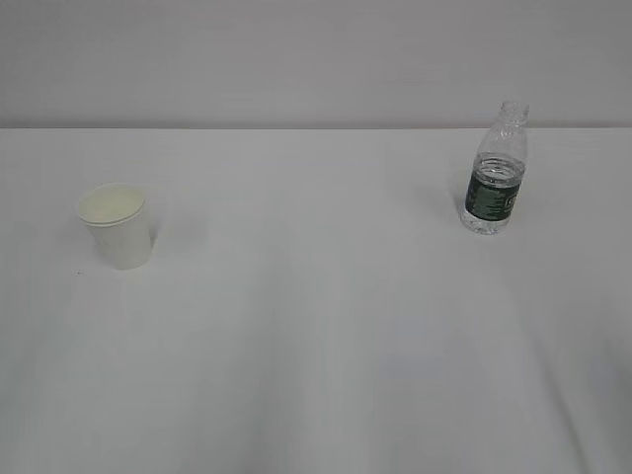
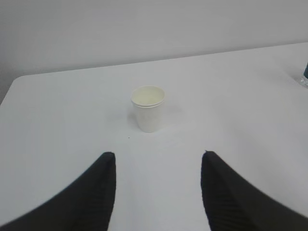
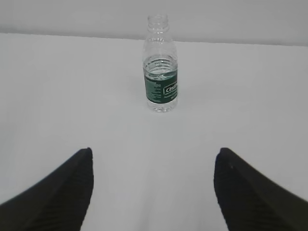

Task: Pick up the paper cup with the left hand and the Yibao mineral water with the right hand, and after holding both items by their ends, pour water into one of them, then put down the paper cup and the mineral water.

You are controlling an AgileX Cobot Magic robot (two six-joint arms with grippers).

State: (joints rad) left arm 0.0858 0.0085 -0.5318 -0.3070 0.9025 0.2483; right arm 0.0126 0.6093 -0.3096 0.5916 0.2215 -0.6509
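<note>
A small white paper cup [image 1: 118,225] stands upright on the left of the white table; the left wrist view has it [image 2: 148,108] straight ahead. My left gripper [image 2: 159,154] is open, well short of the cup, with bare table between its black fingers. The Yibao mineral water [image 1: 495,173], a clear uncapped bottle with a dark green label, stands upright at the right rear. It appears in the right wrist view [image 3: 160,72] ahead of my right gripper [image 3: 154,150], which is open wide and holds nothing. Neither arm shows in the exterior view.
The white table [image 1: 316,336] runs back to a pale wall. Its left corner and far edge [image 2: 19,79] show in the left wrist view. The bottle's edge [image 2: 304,77] peeks in at that view's right border.
</note>
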